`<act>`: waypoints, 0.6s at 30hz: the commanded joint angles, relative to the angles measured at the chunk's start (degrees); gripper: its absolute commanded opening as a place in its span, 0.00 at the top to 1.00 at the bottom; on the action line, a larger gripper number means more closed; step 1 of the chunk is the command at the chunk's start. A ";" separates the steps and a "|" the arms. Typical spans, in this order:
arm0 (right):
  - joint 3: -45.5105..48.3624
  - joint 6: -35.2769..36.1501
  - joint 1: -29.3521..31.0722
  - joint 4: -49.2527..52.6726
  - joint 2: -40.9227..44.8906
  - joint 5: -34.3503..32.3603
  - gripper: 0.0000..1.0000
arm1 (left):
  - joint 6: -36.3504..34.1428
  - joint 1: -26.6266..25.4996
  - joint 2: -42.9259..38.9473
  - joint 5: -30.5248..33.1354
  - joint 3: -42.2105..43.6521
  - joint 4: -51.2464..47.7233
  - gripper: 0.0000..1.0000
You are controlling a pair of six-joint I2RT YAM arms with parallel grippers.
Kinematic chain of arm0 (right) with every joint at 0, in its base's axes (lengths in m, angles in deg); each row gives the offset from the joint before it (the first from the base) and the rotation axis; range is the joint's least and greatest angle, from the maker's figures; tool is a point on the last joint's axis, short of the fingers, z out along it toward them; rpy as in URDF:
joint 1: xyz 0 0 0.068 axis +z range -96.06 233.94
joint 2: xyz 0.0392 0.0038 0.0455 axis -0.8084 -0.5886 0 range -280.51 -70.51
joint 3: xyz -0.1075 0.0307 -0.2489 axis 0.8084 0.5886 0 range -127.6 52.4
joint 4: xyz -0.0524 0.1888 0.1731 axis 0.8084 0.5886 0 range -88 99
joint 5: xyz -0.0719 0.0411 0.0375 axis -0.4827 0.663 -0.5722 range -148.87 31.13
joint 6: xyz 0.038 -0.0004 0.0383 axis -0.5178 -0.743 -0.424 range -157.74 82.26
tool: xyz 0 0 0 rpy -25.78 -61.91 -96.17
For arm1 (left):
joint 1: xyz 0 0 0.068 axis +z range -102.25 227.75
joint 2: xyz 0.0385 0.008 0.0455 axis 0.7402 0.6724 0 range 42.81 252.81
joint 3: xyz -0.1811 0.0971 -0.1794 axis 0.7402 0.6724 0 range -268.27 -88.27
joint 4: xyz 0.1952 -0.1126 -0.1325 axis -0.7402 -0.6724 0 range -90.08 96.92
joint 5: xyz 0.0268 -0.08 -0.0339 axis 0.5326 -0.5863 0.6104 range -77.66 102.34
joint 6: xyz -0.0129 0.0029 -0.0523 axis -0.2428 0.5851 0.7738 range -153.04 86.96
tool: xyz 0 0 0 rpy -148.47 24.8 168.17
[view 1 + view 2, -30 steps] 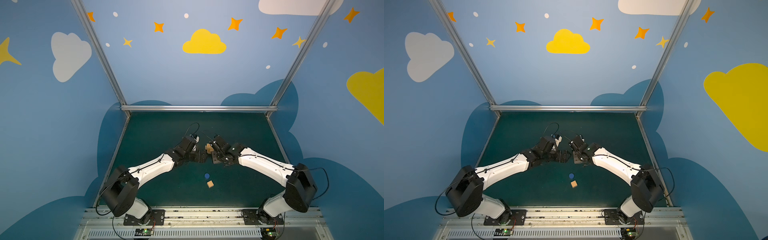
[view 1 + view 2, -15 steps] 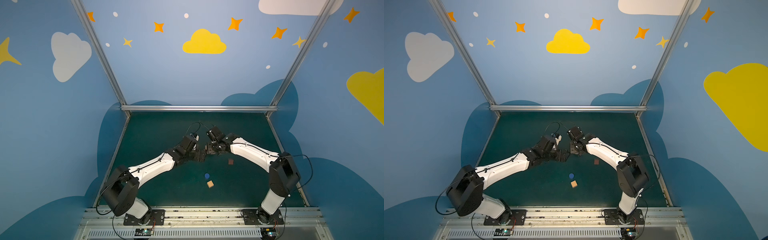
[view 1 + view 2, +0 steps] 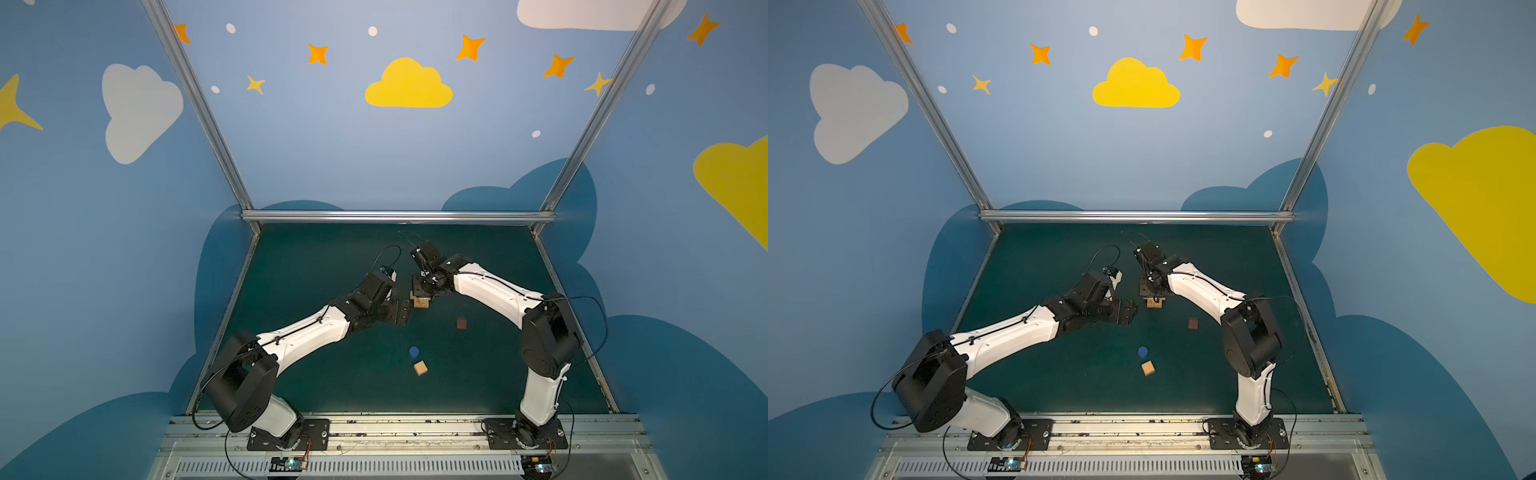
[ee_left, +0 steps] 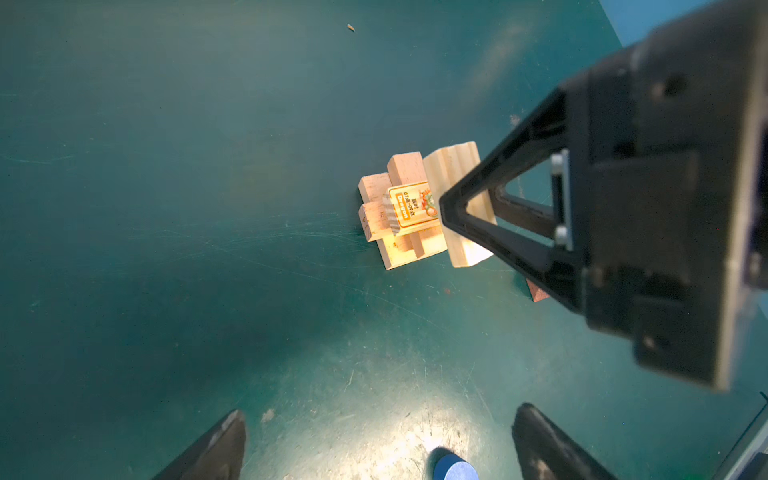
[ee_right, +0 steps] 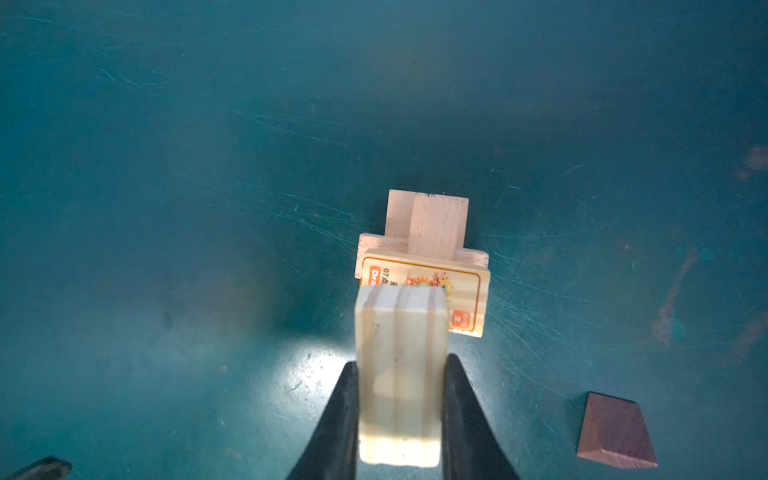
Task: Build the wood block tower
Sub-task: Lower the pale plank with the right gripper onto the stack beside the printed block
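Observation:
The wood block tower (image 3: 420, 302) (image 3: 1154, 302) is a low pile of tan bars laid crosswise, the top bar (image 5: 424, 286) bearing a printed label. My right gripper (image 5: 401, 365) is shut on a pale ribbed wood block (image 5: 401, 374) and hangs just over the tower's near end (image 4: 399, 216). Just left of the tower, my left gripper (image 4: 380, 413) (image 3: 401, 311) stands open and empty. Loose on the mat lie a dark reddish-brown cube (image 3: 461, 323) (image 5: 617, 432), a blue round piece (image 3: 413, 351) (image 4: 455, 469) and a tan cube (image 3: 420, 368).
The dark green mat (image 3: 332, 374) is bordered by metal rails (image 3: 399, 216) and blue walls at the back and sides. The arm bases sit on the front rail (image 3: 395, 428).
My right arm has swung back and left with the pale block, from nearer the front to over the tower, uncovering the reddish-brown cube. The left arm has hardly moved.

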 commanded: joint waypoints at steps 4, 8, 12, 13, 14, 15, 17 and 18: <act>-2.29 -0.67 -0.68 3.09 -1.43 0.74 1.00 | -0.93 0.08 -0.61 1.10 -0.66 -1.07 0.01; -3.10 -0.89 -0.99 3.71 -2.11 0.55 1.00 | -1.02 0.06 -1.07 1.34 -0.57 -1.10 0.01; -4.15 -0.89 -1.29 4.47 -3.08 0.49 1.00 | -1.11 0.08 -1.42 1.53 -0.33 -1.10 0.01; -4.40 -0.89 -1.39 4.67 -3.34 0.55 1.00 | -1.22 0.08 -1.43 1.48 -0.31 -1.10 0.01; -4.61 -0.88 -1.43 4.78 -3.51 0.47 1.00 | -1.19 0.08 -1.50 1.62 -0.26 -1.09 0.01; -4.78 -0.88 -1.47 4.87 -3.70 0.49 1.00 | -1.21 0.08 -1.53 1.67 -0.22 -1.10 0.01; -5.04 -0.97 -1.56 4.96 -4.06 0.64 1.00 | -1.19 0.03 -1.50 1.71 -0.22 -1.10 0.01; -5.15 -1.05 -1.56 4.96 -4.25 0.82 1.00 | -1.19 0.08 -1.53 1.80 -0.22 -1.18 0.01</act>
